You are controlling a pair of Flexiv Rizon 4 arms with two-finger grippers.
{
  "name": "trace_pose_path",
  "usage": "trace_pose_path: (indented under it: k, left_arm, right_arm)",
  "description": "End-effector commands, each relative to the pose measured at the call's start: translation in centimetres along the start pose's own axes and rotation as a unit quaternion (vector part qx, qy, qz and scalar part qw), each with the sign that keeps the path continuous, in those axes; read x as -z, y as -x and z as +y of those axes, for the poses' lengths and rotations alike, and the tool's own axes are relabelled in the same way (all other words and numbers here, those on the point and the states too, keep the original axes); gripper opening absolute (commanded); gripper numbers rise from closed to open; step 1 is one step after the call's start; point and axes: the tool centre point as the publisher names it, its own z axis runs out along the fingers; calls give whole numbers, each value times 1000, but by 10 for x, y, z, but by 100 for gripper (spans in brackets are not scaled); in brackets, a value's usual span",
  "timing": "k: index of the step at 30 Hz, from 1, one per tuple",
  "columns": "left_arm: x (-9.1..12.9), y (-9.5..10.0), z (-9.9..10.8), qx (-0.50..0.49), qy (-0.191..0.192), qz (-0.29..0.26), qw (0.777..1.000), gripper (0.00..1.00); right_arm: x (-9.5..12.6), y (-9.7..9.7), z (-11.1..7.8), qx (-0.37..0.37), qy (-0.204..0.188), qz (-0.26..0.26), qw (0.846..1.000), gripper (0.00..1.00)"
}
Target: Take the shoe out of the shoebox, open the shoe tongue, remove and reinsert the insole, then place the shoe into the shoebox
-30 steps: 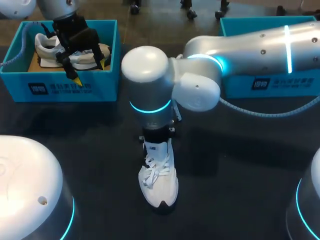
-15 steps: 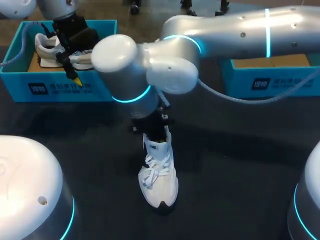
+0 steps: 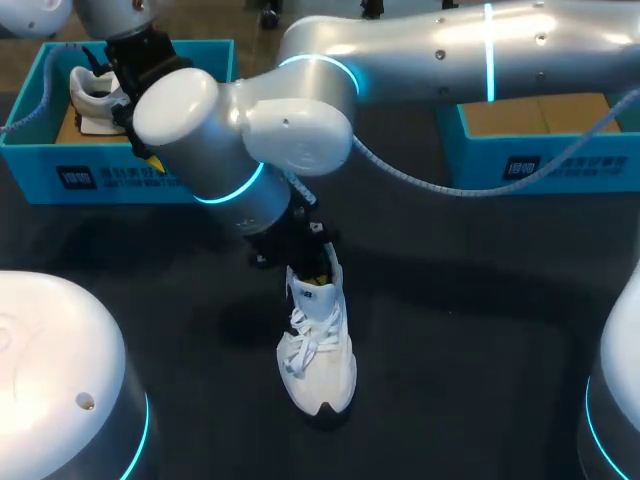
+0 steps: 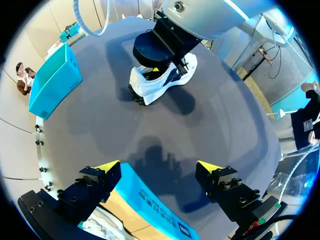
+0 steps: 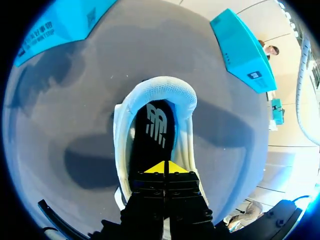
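Observation:
A white shoe (image 3: 318,350) stands on the dark table, toe toward me. My right gripper (image 3: 316,266) is at its heel opening. In the right wrist view the right gripper (image 5: 164,167) is shut, its yellow tips pressed together just over the black insole (image 5: 152,132) inside the shoe (image 5: 165,90). My left gripper (image 4: 159,167) hangs open above the front wall of the left shoebox (image 4: 150,200), nothing between its fingers. A second white shoe (image 3: 90,95) lies in that shoebox (image 3: 110,175). In the head view the right arm's elbow hides one of the left fingers.
Another blue shoebox (image 3: 540,150) stands at the back right, under the right arm. The right arm's big elbow (image 3: 200,140) hangs over the left shoebox's near right corner. Bare dark table lies either side of the shoe.
The right arm's elbow has swung leftward and now overlaps the left shoebox. Its gripper stays at the shoe's heel opening. The shoe and the left gripper have not moved.

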Motion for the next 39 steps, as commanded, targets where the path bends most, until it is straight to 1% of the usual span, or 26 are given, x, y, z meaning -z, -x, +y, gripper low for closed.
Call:
trace_pose_path:
  k: [1,11,13,17,22,24,29,32,34,39]
  left_arm:
    - [1,0,0,0,1,1,1000,100]
    - [1,0,0,0,1,1,1000,100]
    - [1,0,0,0,1,1,1000,100]
    - [1,0,0,0,1,1,1000,100]
    - [1,0,0,0,1,1,1000,100]
    - [1,0,0,0,1,1,1000,100]
    - [1,0,0,0,1,1,1000,100]
    - [1,0,0,0,1,1,1000,100]
    - [1,0,0,0,1,1,1000,100]
    - [1,0,0,0,1,1,1000,100]
  right_arm:
    - [-2,-4,-3,-25,1,-51,998,0]
    - [-8,1,2,-22,2,-86,996,0]
    - [-19,2,5,-21,-3,-95,995,0]
    - [-32,2,9,-18,-9,-88,996,0]
    - [-54,1,15,-17,-23,-56,998,0]
    - [-59,-3,16,-16,-25,-41,999,0]
    - [-56,-12,16,-10,-17,-10,1000,0]
    - [-52,-17,13,-3,-9,22,1000,0]
    - [-49,-20,10,1,-4,52,999,0]
    - [-43,-22,3,6,-3,92,996,0]
